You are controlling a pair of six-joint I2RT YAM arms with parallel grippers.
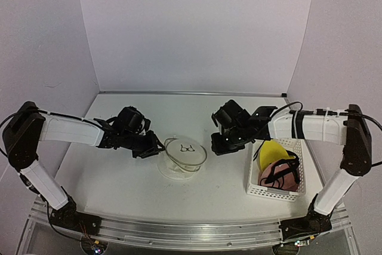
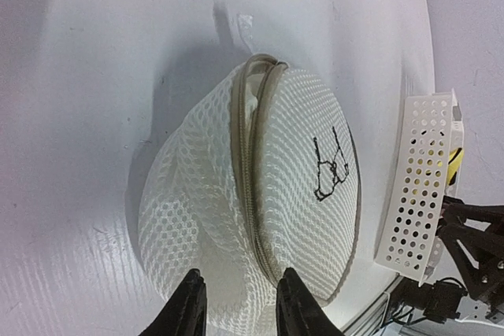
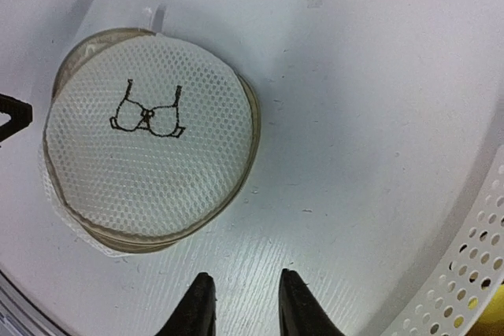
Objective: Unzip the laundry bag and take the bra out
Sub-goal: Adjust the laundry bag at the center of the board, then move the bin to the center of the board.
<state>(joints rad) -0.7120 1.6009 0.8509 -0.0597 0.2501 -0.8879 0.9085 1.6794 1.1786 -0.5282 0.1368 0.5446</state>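
White mesh laundry bag (image 2: 260, 194), left gripper (image 2: 241, 275) apart at its rim, right gripper (image 3: 246, 275) apart nearby

Both arms were built of white box-section links joined by bulky black joint housings. The left arm (image 1: 68, 129) carried a thin black cable arcing off its shoulder joint. The right arm (image 1: 316, 126) had a black cable along its forearm link, strapped down by white bands. Small coloured wires showed at each black base. The left tool (image 1: 157, 146) and right tool (image 1: 215, 146) were black, each ending in two smooth, tapered, matte fingers (image 3: 197, 308).
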